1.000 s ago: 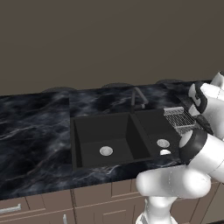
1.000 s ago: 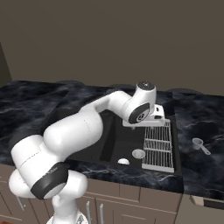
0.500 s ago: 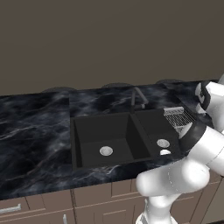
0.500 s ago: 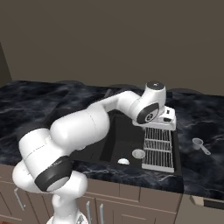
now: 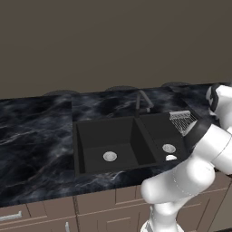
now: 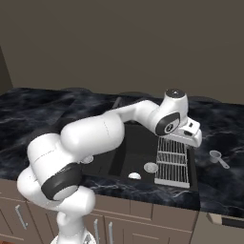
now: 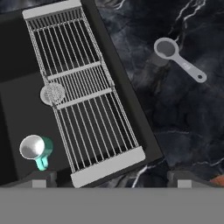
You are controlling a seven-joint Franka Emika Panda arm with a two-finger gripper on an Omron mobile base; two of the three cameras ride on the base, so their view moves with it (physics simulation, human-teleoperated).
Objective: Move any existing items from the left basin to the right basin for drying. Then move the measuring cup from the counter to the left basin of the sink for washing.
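While the gripper (image 7: 112, 181) hangs wide open and empty above the wire rack (image 7: 83, 87), the measuring cup (image 7: 178, 59) lies well apart on the counter (image 7: 183, 118).

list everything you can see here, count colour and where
teal mug: one, teal with a white inside, on the floor of the right basin beside the wire rack
measuring cup: one, pale grey, on the counter to the right of the sink
wire rack: one, silver-grey, laid over the right basin
left basin: one, matte black, round silver drain, nothing in it
right basin: one, matte black, narrower, round silver drain
faucet: one, dark, behind the divider
counter: one, glossy black with white veining, around the sink
cabinets: brown, under the counter
gripper: one, dark fingertips, open, holding nothing, above the rack's end
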